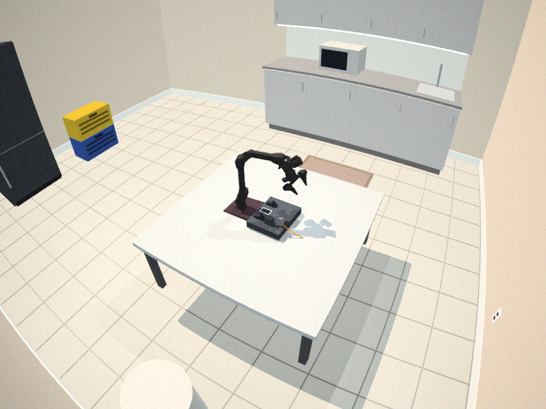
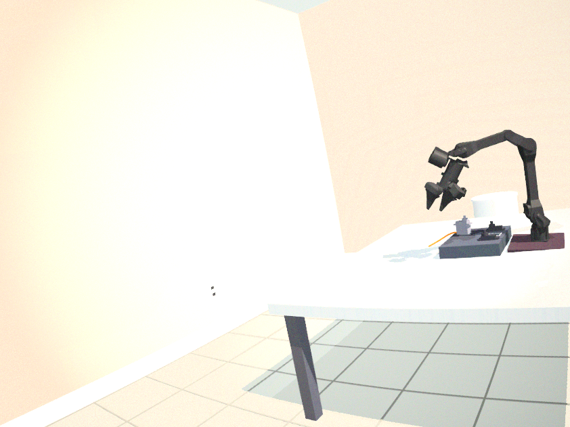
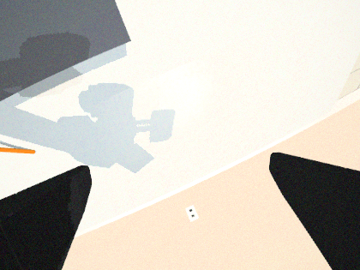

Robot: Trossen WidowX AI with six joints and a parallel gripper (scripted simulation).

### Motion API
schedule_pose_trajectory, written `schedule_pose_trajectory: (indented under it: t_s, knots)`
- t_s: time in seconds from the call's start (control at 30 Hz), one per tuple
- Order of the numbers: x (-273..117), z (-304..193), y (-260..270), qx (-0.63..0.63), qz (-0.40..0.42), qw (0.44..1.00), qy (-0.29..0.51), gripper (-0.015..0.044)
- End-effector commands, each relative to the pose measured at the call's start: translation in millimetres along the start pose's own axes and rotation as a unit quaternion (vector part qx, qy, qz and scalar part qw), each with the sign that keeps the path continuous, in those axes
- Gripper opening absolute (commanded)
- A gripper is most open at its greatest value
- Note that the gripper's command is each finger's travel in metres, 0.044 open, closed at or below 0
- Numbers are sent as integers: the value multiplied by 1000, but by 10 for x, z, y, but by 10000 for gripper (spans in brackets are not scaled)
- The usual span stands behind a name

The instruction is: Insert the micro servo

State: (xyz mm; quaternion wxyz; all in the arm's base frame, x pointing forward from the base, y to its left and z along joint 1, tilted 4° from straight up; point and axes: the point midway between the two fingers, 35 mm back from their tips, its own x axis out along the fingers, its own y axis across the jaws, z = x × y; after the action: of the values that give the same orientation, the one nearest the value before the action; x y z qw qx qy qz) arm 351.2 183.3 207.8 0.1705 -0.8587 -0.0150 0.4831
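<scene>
Black metal-look pincer (image 1: 301, 189) (image 2: 435, 209) (image 3: 183, 168) spread wide, holding nothing, above the table.
Upright pale-grey boxy servo (image 1: 279, 219) (image 2: 463, 227) stands on the dark-grey slab deck (image 1: 264, 228) (image 2: 470, 250) (image 3: 51, 8), outside the white-outlined pocket (image 1: 265, 210).
</scene>
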Motion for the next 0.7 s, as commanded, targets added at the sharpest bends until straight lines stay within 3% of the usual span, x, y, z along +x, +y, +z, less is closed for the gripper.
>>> schedule_pose_trajectory:
  t_s: [0.0, 0.47, 0.67]
  knots:
    - [128, -177, 465, -18, 60, 997, -48, 440]
    - [99, -328, 1928, -22, 146, 958, -245, 440]
    - [63, -315, 2068, -19, 145, 953, -267, 440]
